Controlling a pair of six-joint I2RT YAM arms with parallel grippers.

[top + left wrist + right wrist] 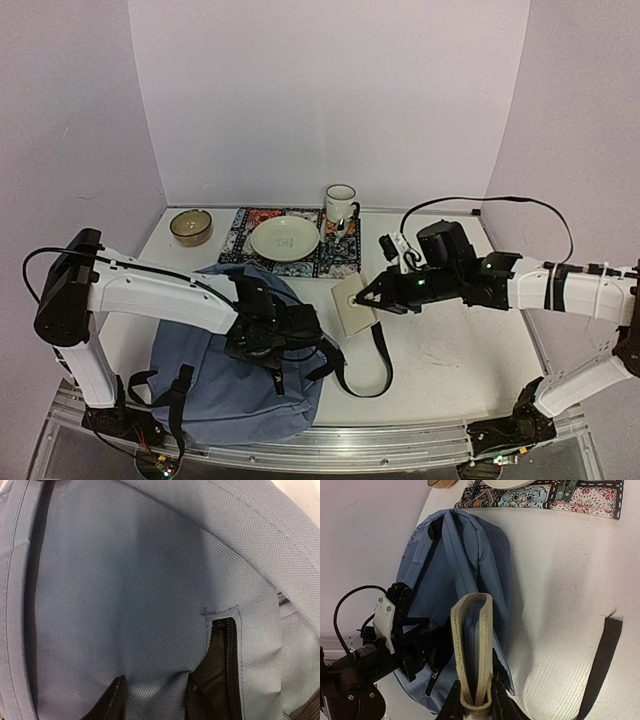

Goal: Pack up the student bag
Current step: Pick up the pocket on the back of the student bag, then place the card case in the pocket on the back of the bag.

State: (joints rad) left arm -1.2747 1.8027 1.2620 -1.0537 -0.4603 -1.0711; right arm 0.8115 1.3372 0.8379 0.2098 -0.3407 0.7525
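1. Bag [225, 385], soft and floppy, lies just before the mat [338, 260].
2. Left pincer [157, 702] presses its cloth by the zipper [229, 650], a sensible hold; grip unclear.
3. Right pincer [476, 702] pinches a book [472, 640].

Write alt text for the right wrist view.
The right gripper holds a cream book edge-on in front of a blue bag lying on a white table. The left arm is at the bag's lower left. A patterned mat lies at the top, and a black strap is at the right.
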